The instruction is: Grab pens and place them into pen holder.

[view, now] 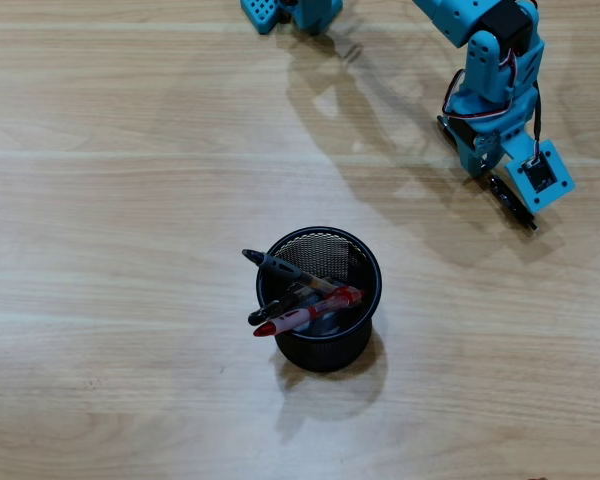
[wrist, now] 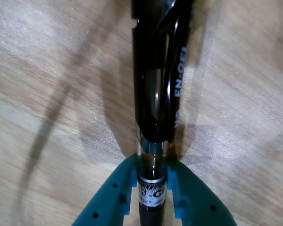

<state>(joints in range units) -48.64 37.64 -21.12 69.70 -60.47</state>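
**Fourth pen pinched, three in the cup**

Pale wood-grain tabletop fills both views, streaked with soft shadows. In the overhead view the pen holder, a round black mesh cup, stands upright on it. Three pens lean inside it, their ends poking over the rim on the cup's left side: a black pen uppermost, a second black one below it, and the red pen lowest, its red tip just outside the rim.

Up and to the right of the cup, well apart from it, the blue arm reaches down over the table. Its gripper is pressed onto the fourth pen; the wrist view shows the two blue fingers clamping the clear barrel near a silver band, with the black cap end running away from them above the wood.
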